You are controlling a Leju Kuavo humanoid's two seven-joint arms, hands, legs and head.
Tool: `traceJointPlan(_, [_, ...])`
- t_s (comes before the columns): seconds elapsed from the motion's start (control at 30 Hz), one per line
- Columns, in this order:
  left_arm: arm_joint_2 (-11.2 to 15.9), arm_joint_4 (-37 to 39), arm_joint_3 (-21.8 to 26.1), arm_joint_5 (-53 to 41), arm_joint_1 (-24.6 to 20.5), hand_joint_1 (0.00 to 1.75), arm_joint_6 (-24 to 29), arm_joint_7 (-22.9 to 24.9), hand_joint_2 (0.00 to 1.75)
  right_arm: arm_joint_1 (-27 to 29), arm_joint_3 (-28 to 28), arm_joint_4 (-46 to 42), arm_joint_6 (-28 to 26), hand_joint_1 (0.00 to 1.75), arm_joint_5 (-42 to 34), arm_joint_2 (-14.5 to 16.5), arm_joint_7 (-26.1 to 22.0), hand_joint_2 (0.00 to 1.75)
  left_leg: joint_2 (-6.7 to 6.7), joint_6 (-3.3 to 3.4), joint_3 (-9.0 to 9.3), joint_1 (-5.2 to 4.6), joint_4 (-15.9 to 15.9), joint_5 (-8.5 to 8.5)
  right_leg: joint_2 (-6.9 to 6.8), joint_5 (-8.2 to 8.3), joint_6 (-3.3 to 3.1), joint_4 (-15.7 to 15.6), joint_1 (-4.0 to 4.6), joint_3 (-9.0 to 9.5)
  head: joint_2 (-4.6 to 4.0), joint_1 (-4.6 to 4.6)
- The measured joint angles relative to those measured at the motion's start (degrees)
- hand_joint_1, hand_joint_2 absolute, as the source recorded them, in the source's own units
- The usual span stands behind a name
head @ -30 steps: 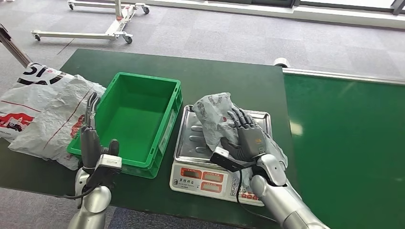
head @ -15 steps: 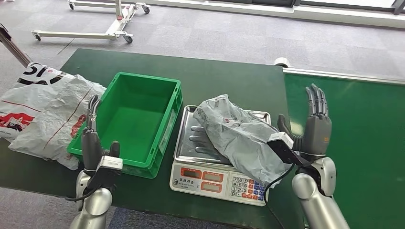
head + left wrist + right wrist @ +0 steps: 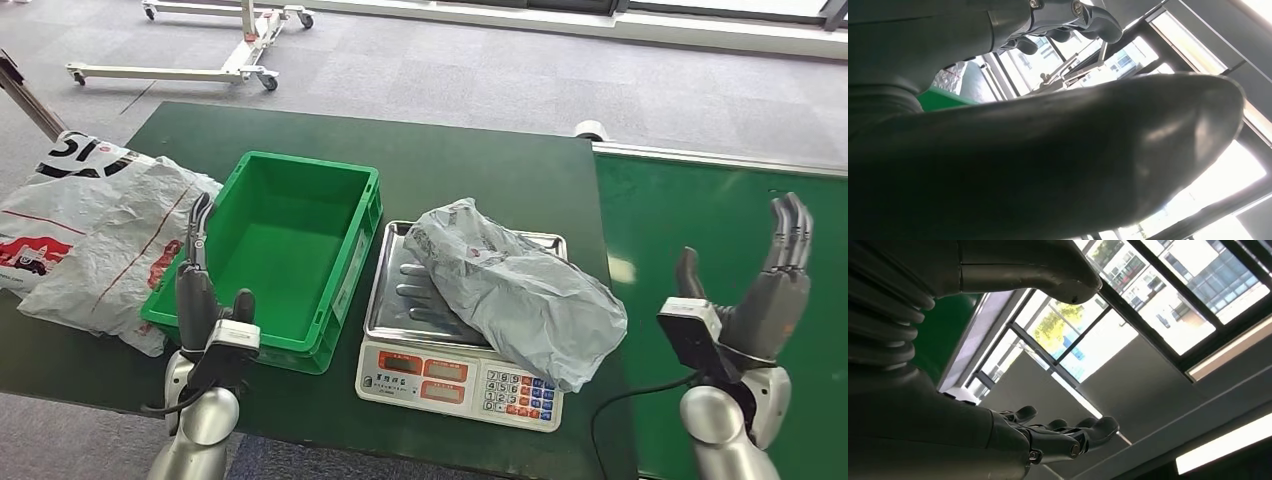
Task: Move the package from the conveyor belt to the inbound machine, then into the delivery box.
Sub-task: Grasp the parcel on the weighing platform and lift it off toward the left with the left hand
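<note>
**Halfway: package on the scale, crate still to fill**

So far the first leg looks done. Going by size: the green conveyor belt [image 3: 720, 300] on the right carries nothing, the green crate [image 3: 272, 250] beside the scale sits unfilled, and the grey package [image 3: 515, 290] lies across the scale [image 3: 452, 345], overhanging its keypad. Left to do: lift it into the crate. The right hand [image 3: 765, 295] is raised over the belt, fingers together, holding nothing. The left hand [image 3: 200, 290] stands upright at the crate's near corner, likewise bare.
</note>
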Motion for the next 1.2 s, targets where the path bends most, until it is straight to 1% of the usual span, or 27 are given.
traceJointPlan(0.13, [-0.01, 0.01, -0.01, -0.04, 0.00, 0.00, 0.09, 0.05, 0.00, 1.79, -4.62, -2.25, -0.04, 0.00, -1.67, -0.01, -1.55, 1.75, 0.05, -0.01, -0.01, 0.00, -0.01, -0.04, 0.05, 0.00, 0.00, 0.00, 0.00, -0.02, 0.00, 0.01])
traceJointPlan(0.3, [-0.16, 0.01, -0.01, -0.87, 0.00, 0.00, 0.40, 0.28, 0.00, 3.06, -7.06, -3.93, -0.03, 0.00, -2.44, 0.04, -2.38, 1.75, 0.04, -0.01, 0.03, 0.00, -0.01, -0.03, 0.04, -0.01, 0.00, 0.00, 0.01, -0.07, 0.00, -0.01])
traceJointPlan(0.37, [-0.19, -0.01, -0.03, -2.60, 0.05, 0.00, 1.08, 0.75, 0.00, 4.84, -9.21, -5.60, -0.04, 0.00, -5.19, 0.22, -3.88, 1.75, -0.06, -0.01, 0.04, 0.01, 0.00, -0.03, -0.06, -0.05, 0.01, 0.00, 0.01, -0.07, 0.00, -0.01])
traceJointPlan(0.43, [-0.18, -0.06, -0.05, -3.98, 0.21, 0.00, 1.67, 1.17, 0.00, 7.66, -12.64, -7.74, -0.01, 0.00, -9.70, 0.60, -6.04, 1.75, -0.18, -0.01, 0.00, 0.01, -0.01, -0.04, -0.19, -0.09, 0.01, 0.00, 0.00, -0.02, 0.00, 0.00])
traceJointPlan(0.53, [-0.17, -0.13, -0.23, -5.41, 0.43, 0.00, 2.13, 1.57, 0.00, 12.04, -18.28, -10.53, 0.44, 0.00, -13.87, 1.77, -8.94, 1.75, -0.16, -0.01, -0.06, 0.00, -0.02, -0.13, -0.18, -0.12, 0.02, 0.00, -0.01, 0.00, 0.00, 0.00])
traceJointPlan(0.67, [-0.13, -0.03, -1.81, -7.99, 0.25, 0.00, 2.39, 2.11, 0.00, 15.18, -22.54, -12.16, 1.49, 0.00, -13.06, 4.31, -10.30, 1.75, -0.01, 0.00, -0.05, 0.00, -0.02, -0.20, -0.06, -0.17, 0.01, 0.00, -0.01, -0.05, 0.00, 0.00])
traceJointPlan(0.77, [-0.13, 0.24, -2.91, -8.36, -0.16, 0.00, 2.40, 2.36, 0.00, 15.74, -23.56, -12.26, 1.62, 0.00, -12.21, 5.51, -10.35, 1.75, 0.03, -0.01, -0.03, 0.00, -0.02, -0.18, -0.02, -0.16, 0.00, 0.00, 0.00, -0.05, 0.00, 0.00])
traceJointPlan(0.93, [-0.10, 1.20, -4.25, -9.12, -1.12, 0.00, 2.08, 3.19, 0.00, 15.95, -24.31, -12.26, 2.14, 0.00, -11.03, 6.56, -9.57, 1.75, 0.02, -0.03, -0.01, 0.01, -0.02, -0.15, -0.02, -0.15, 0.00, 0.00, 0.00, -0.03, 0.00, -0.01])
traceJointPlan(1.07, [-0.12, 4.55, -5.82, -9.61, -4.25, 0.00, 0.72, 4.06, 0.00, 15.66, -24.00, -12.13, 2.80, 0.00, -8.82, 7.27, -8.58, 1.75, -0.02, -0.02, -0.01, 0.01, -0.02, -0.13, -0.05, -0.13, 0.01, 0.01, 0.00, 0.02, 0.00, 0.00])
traceJointPlan(1.2, [-0.31, 8.77, -7.16, -10.38, -7.66, 0.00, 0.18, 4.95, 0.00, 14.99, -22.54, -11.47, 2.83, 0.00, -7.45, 7.67, -7.82, 1.75, 0.00, -0.02, -0.01, 0.00, -0.02, -0.12, -0.03, -0.10, 0.01, 0.01, 0.00, 0.02, 0.00, 0.00])
